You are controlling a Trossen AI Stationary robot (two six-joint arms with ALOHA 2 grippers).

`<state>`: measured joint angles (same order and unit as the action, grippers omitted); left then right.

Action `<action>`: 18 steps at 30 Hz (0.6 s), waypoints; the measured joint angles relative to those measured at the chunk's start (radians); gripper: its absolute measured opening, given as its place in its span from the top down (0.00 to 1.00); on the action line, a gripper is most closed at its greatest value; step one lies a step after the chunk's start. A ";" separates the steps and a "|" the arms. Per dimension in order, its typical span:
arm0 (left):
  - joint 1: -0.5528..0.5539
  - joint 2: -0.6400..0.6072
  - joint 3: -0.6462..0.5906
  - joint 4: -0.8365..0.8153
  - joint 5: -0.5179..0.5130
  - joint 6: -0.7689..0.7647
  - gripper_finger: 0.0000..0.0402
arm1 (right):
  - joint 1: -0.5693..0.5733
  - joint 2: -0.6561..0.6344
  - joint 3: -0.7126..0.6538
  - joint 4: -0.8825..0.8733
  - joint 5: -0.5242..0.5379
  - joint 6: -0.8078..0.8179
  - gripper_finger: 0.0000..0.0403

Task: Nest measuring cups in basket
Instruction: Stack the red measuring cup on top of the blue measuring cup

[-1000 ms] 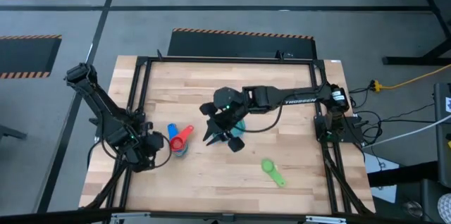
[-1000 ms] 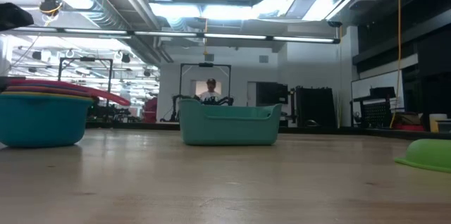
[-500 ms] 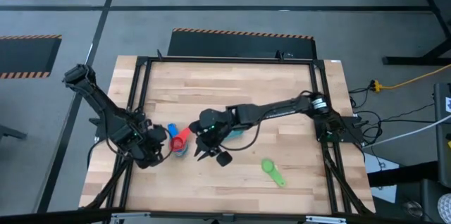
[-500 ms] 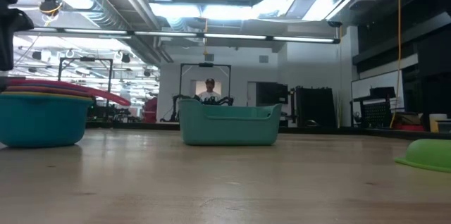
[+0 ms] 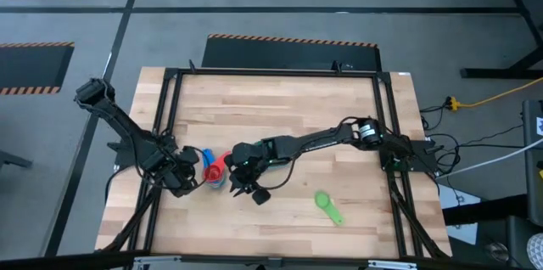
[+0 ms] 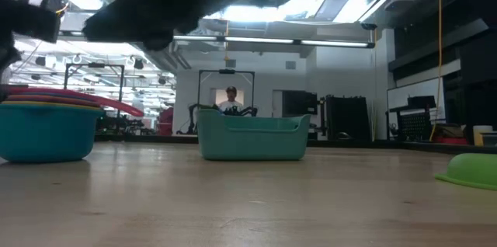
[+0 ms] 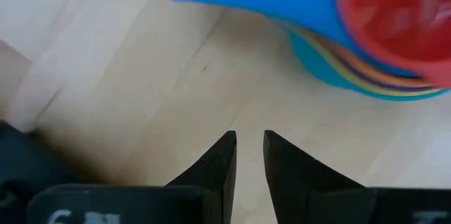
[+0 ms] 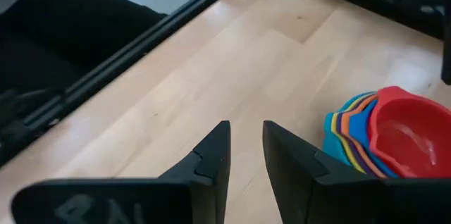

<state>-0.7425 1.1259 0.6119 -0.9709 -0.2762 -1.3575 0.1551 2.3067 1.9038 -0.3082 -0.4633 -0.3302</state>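
Note:
A nested stack of measuring cups (image 5: 216, 172) stands on the table left of centre, with the red cup (image 7: 398, 20) on top and a light blue cup at the bottom (image 6: 46, 134). A green cup (image 5: 329, 206) lies alone, toward the near right. The teal basket (image 6: 252, 137) stands upright at mid-table; in the high view my right arm covers it. My left gripper (image 7: 250, 146) hangs just left of the stack, pointing down, fingers a narrow gap apart, holding nothing. My right gripper (image 8: 245, 143) hovers just right of the stack, also narrowly open and holding nothing.
A black metal frame (image 5: 170, 75) runs around the tabletop. Bare wood lies at the far side and along the near edge. In the low view my dark arms (image 6: 155, 6) fill the upper left, and a person stands far off in the room behind the basket.
My right gripper has come down from above the basket and gone toward the table's left, arriving beside the cup stack. My left gripper has sunk a little, rolled about its own axis and edged toward the stack. No cup has moved.

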 joint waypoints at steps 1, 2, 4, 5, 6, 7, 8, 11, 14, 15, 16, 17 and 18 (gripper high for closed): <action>0.004 0.000 -0.010 0.002 0.008 -0.003 0.83 | 0.000 0.010 0.000 0.017 0.000 0.000 0.78; 0.008 0.000 -0.020 0.005 0.010 -0.003 0.83 | 0.000 0.017 0.000 0.024 0.001 0.000 0.78; 0.016 0.000 -0.036 0.014 0.011 -0.003 0.83 | 0.000 0.036 0.000 0.058 0.001 0.000 0.78; 0.023 0.000 -0.041 0.019 0.007 -0.003 0.83 | 0.000 0.044 0.000 0.059 0.002 0.000 0.78; 0.030 0.000 -0.045 0.020 0.003 -0.003 0.83 | 0.000 0.052 0.000 0.070 0.003 0.000 0.78; 0.038 0.000 -0.050 0.024 0.000 -0.003 0.83 | 0.000 0.059 0.000 0.075 0.010 0.000 0.78; 0.048 0.000 -0.053 0.024 -0.001 -0.002 0.83 | -0.001 0.063 0.000 0.077 0.025 0.000 0.78; 0.077 0.000 -0.061 0.024 -0.002 -0.002 0.83 | -0.006 0.064 0.000 0.078 0.107 0.000 0.78; 0.105 0.000 -0.066 0.024 -0.006 -0.002 0.83 | -0.015 0.063 0.000 0.078 0.180 0.000 0.78; 0.113 0.000 -0.067 0.024 -0.012 -0.002 0.83 | -0.020 0.063 0.000 0.078 0.195 0.000 0.78; 0.120 0.000 -0.067 0.026 -0.022 -0.002 0.83 | -0.024 0.062 0.000 0.079 0.207 -0.001 0.78; 0.128 0.000 -0.067 0.032 -0.032 -0.002 0.83 | -0.030 0.062 0.000 0.076 0.215 -0.001 0.78; 0.136 0.000 -0.067 0.041 -0.045 0.002 0.83 | -0.036 0.061 0.000 0.069 0.225 -0.001 0.78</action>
<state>-0.6067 1.1259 0.5449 -0.9298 -0.3209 -1.3558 0.1190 2.3676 1.9038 -0.2393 -0.2380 -0.3309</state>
